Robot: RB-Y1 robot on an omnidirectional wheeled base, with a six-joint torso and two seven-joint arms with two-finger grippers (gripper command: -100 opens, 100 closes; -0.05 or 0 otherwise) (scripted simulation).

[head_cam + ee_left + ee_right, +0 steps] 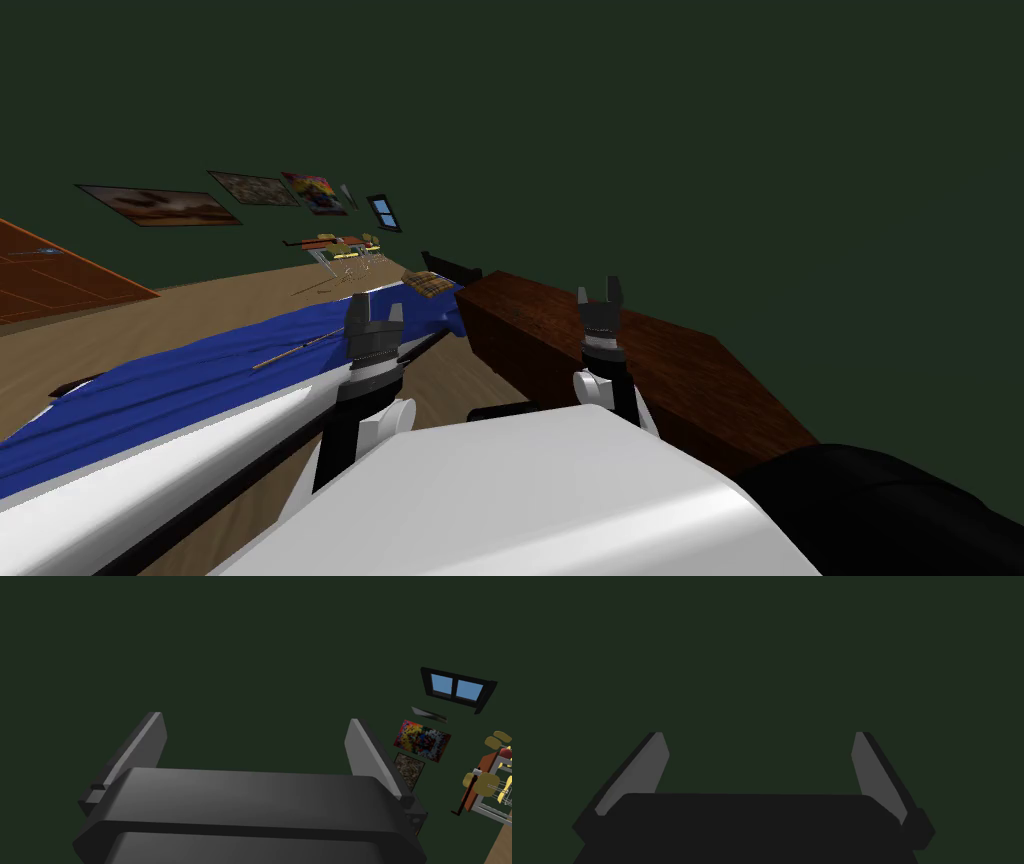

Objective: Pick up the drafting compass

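A thin tan rod-like thing (296,350) lies on the blue bed cover (180,385), just left of my left gripper; I cannot tell whether it is the drafting compass. My left gripper (372,312) is raised over the bed's near edge and stands open with nothing between its fingers (150,738). My right gripper (600,292) is held up over the brown wooden cabinet (640,360), also open and empty (759,748). Both hands point at the dark green wall.
A plaid cushion-like thing (426,284) rests at the bed's far end. Farther off stand a table with yellow chairs (340,248), wall pictures (160,205) and a small window (383,212). An orange-brown door (50,275) is at far left. Tan floor (440,385) separates bed and cabinet.
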